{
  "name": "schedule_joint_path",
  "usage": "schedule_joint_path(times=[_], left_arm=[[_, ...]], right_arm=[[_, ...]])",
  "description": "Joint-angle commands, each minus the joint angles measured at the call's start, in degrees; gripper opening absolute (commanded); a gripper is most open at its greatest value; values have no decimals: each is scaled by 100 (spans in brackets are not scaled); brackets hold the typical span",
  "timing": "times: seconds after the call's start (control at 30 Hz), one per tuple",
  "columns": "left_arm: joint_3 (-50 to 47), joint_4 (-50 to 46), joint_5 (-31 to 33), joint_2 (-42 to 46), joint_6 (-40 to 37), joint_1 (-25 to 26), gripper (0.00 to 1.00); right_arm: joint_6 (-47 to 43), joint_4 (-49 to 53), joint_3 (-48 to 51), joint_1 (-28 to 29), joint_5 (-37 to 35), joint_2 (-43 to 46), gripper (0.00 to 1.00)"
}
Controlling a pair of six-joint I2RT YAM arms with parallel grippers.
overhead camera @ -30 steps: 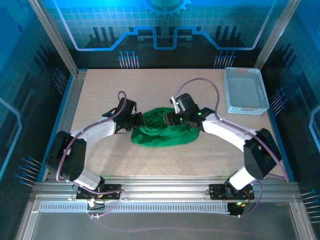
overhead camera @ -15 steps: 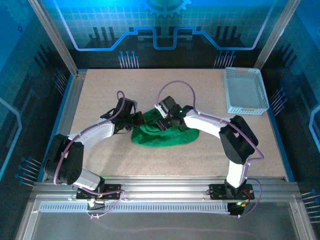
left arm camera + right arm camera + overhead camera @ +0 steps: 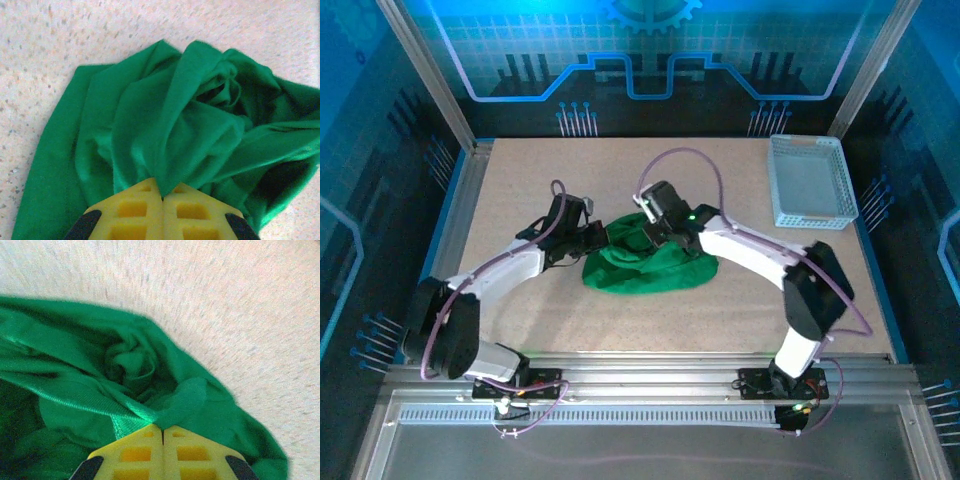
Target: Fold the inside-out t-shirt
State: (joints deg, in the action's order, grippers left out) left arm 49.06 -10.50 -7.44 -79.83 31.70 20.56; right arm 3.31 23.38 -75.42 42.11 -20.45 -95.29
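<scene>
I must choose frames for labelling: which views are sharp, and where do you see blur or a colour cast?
Top external: sharp enough, with a blue cast; the t-shirt reads clearly. Left wrist: table speckles fairly crisp, cloth folds slightly soft. Right wrist: the worst; the table texture is smeared into streaks, and the cloth at the right tool is soft.

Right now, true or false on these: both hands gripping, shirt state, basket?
1. The left hand is shut on the t-shirt. True.
2. The right hand hangs open above the t-shirt. False: it is shut on a fold of the green cloth.
3. The t-shirt lies spread flat. False: it is bunched in a crumpled heap between the two arms.
4. The white basket stands apart from the t-shirt, off to the right. True.
</scene>
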Motion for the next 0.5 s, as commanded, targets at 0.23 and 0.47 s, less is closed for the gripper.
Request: schedule_joint_path(times=[0.23, 0.47], left_arm=[[-432, 809, -876, 2509, -419, -38, 0], [-37, 44, -91, 1740, -439, -34, 0]], right_arm=[[178, 435, 85, -315, 930, 2861, 0], [912, 132, 539, -1085, 1935, 3207, 0]])
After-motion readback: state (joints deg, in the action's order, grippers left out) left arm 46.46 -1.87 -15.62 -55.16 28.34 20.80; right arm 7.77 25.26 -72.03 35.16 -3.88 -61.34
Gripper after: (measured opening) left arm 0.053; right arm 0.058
